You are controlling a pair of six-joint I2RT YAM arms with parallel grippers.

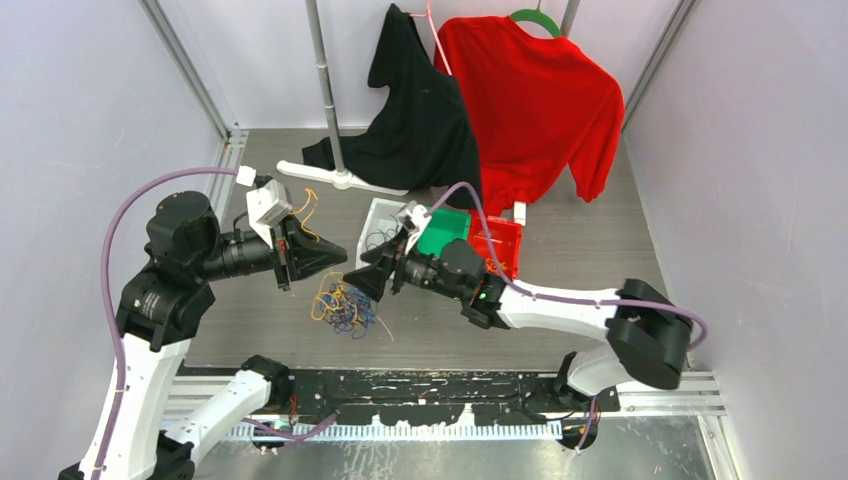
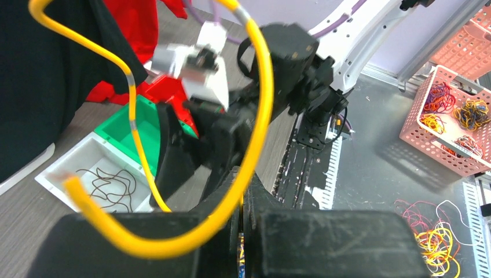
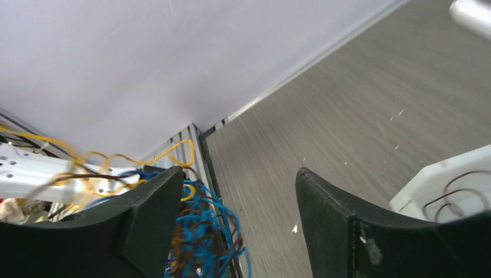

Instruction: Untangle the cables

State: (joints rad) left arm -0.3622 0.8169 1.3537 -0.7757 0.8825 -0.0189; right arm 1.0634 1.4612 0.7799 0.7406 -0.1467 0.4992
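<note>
Top external: a loose tangle (image 1: 345,305) of thin yellow, blue and dark wires lies on the grey wood-grain table (image 1: 600,250), just below and between both grippers. Jaws of the left gripper (image 1: 335,258) are pressed together, pinching a glossy yellow cable (image 2: 263,116) that arcs in a springy loop. The right gripper (image 1: 368,285) is spread wide, holding nothing. A white tray (image 2: 58,168) holds curled brown wire (image 2: 110,185).

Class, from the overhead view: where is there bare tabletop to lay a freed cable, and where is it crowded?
Bare: the table between the red bin and the right wall, and the strip between the tangle and the left arm. Crowded: the centre, where the left gripper, shut on a yellow cable, and the open right gripper meet by the tangle.
</note>
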